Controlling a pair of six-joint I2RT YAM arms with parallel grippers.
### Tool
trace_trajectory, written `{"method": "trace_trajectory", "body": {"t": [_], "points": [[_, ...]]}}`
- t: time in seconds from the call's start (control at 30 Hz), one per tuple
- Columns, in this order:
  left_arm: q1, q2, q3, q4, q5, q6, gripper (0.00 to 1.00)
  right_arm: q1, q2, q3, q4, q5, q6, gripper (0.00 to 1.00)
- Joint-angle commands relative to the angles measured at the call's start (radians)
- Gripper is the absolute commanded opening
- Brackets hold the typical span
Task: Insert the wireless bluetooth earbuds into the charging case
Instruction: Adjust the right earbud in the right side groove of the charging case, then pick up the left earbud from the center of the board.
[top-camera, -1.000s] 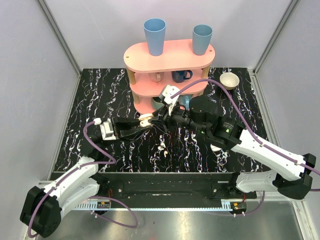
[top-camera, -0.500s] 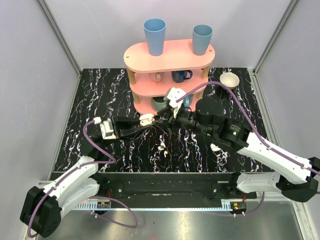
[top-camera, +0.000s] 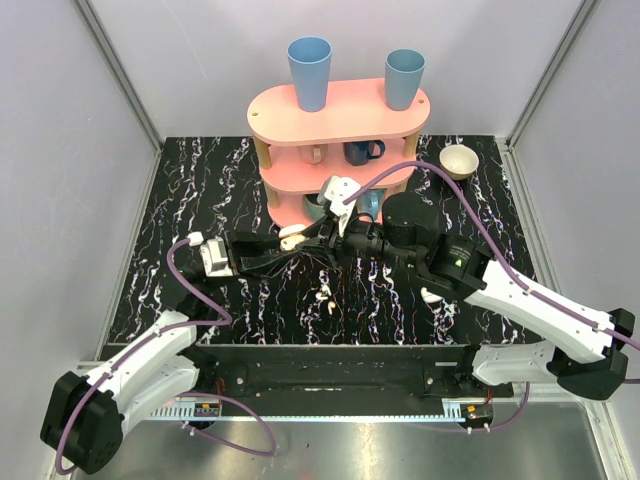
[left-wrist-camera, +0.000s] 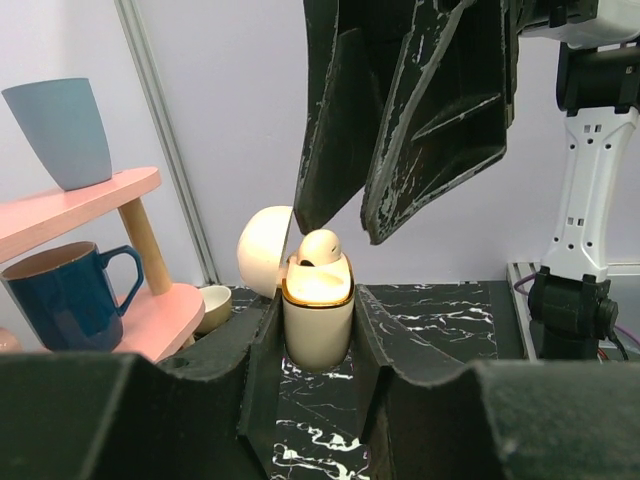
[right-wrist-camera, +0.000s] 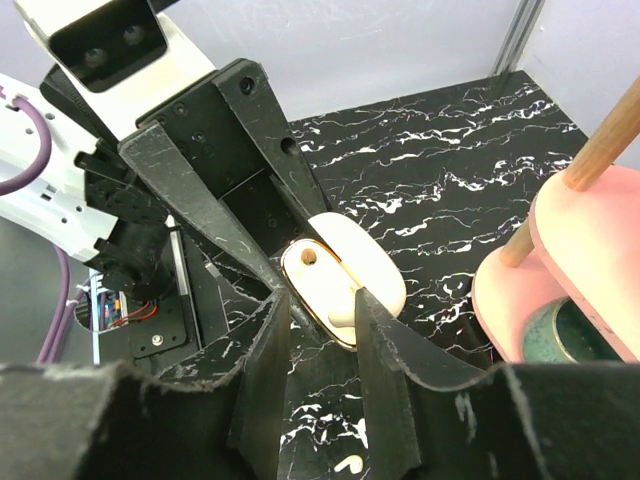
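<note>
Above the bench (top-camera: 200, 190), left gripper (left-wrist-camera: 316, 312) jaws clench the open charging case (left-wrist-camera: 318, 340) while right gripper (right-wrist-camera: 320, 298) jaws, grip unclear, straddle an earbud (left-wrist-camera: 322, 247) half-seated inside, best pressed straight down.

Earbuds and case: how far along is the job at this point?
Done: the case is open and clamped in the left fingers. In hand: one earbud sits in the case's mouth, its head above the rim, with the right fingers at it; whether they grip it is unclear. Left: the second earbud lies on the table, and one slot is empty.
</note>
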Motion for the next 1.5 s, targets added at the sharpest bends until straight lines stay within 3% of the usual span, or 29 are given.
{"method": "trace_trajectory", "body": {"t": [0.0,0.53,0.8,1.0,1.03,1.1,1.27,1.47], "points": [[-0.002,-0.008,0.039,0.041,0.013,0.013,0.00,0.007,0.020,0.039,-0.001,-0.029,0.007,0.40],[-0.002,-0.018,0.036,0.045,0.050,-0.001,0.00,0.007,0.017,0.047,-0.011,0.124,-0.075,0.46],[-0.002,-0.027,0.019,0.029,-0.013,0.021,0.00,0.007,-0.154,-0.062,0.160,0.153,-0.039,0.50],[-0.002,-0.056,0.003,-0.011,-0.074,0.067,0.00,0.005,-0.183,-0.119,0.148,0.506,0.047,0.54],[-0.004,-0.061,0.001,-0.020,-0.080,0.076,0.00,-0.001,-0.177,-0.123,0.142,0.594,0.091,0.59],[-0.004,-0.076,-0.002,-0.037,-0.111,0.085,0.00,-0.022,-0.154,-0.132,0.096,0.634,0.173,0.61],[-0.002,-0.126,-0.030,-0.088,-0.244,0.096,0.00,-0.174,-0.116,-0.226,0.035,0.404,0.463,0.68],[-0.004,-0.173,-0.027,-0.231,-0.381,0.108,0.00,-0.199,-0.048,-0.378,0.085,0.229,0.651,0.70]]}}
